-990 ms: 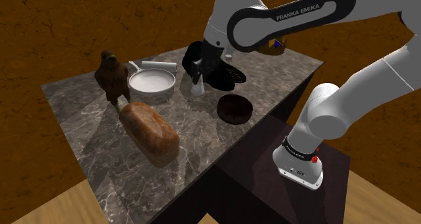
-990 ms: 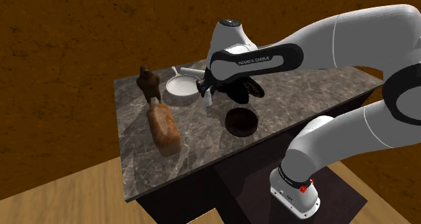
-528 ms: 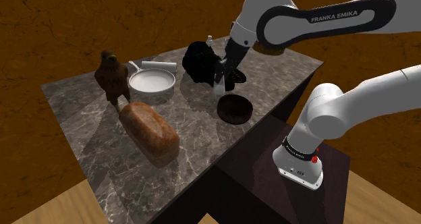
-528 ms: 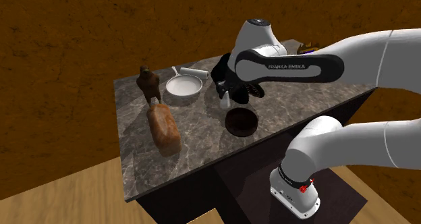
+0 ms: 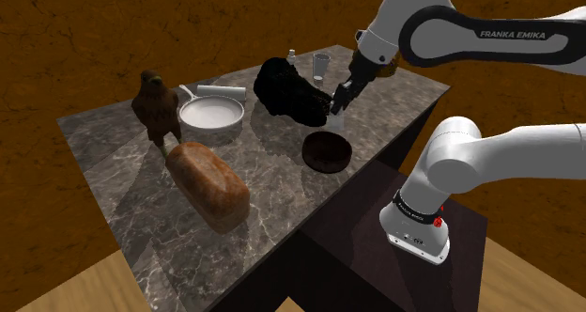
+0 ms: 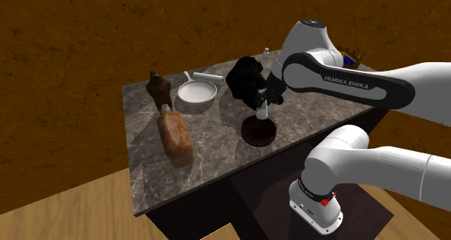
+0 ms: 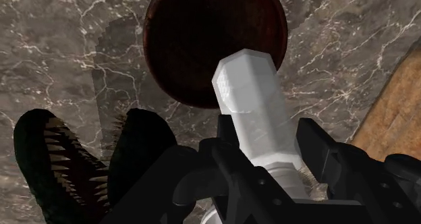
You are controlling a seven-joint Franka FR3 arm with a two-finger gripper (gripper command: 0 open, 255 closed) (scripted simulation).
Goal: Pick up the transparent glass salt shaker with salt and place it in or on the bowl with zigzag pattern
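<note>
On the desk (image 5: 131, 183), far over at the shoulder view's left, stands a brown bird figure (image 5: 155, 103), with a white pan (image 5: 211, 117) at its 3 o'clock and a bread loaf (image 5: 208, 183) at the pan's 6 o'clock. Next comes a black toothed object (image 5: 291, 89), possibly a toy. The dark brown bowl (image 5: 327, 151) sits at its 5 o'clock.

My gripper (image 7: 280, 158) is clamped on the pale, faceted salt shaker (image 7: 253, 108), both fingers pressed against its upper part. The shaker hangs off the desk, its far end over the bowl's rim nearest me.

I judge it light, even with salt inside, but rigid, smooth and breakable. The facets give my pads flat faces to bear on, so a firm squeeze across two opposite faces suits it. It should go down gently into the bowl, since glass dropped on a hard bowl may chip or tip.
</note>
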